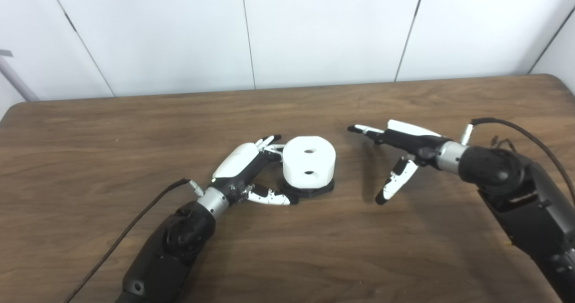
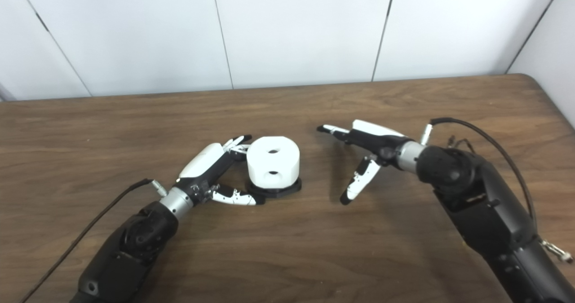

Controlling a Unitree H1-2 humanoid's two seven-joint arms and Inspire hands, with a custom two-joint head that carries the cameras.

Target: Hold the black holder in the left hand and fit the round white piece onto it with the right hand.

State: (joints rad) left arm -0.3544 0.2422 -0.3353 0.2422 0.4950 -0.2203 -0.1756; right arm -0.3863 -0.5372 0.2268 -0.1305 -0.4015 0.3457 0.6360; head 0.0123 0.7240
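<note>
The round white piece (image 1: 309,161), with one hole in its top and one in its front, sits on the black holder (image 1: 310,190), which rests on the table. My left hand (image 1: 245,170) lies just left of them. Its fingers (image 1: 268,142) reach nearly straight past the piece's rear left side, and its thumb (image 1: 274,198) lies along the table with the tip at the holder's front edge. The hand cradles the pair loosely and does not clamp them. My right hand (image 2: 366,152) hovers to the right of the piece, open and holding nothing, fingers pointing left and thumb hanging down.
The brown wooden table (image 1: 287,253) runs to a white panelled wall at the back, with its rounded right corner (image 2: 546,81) in view. Cables trail from both wrists, the left one (image 1: 134,224) lying across the tabletop.
</note>
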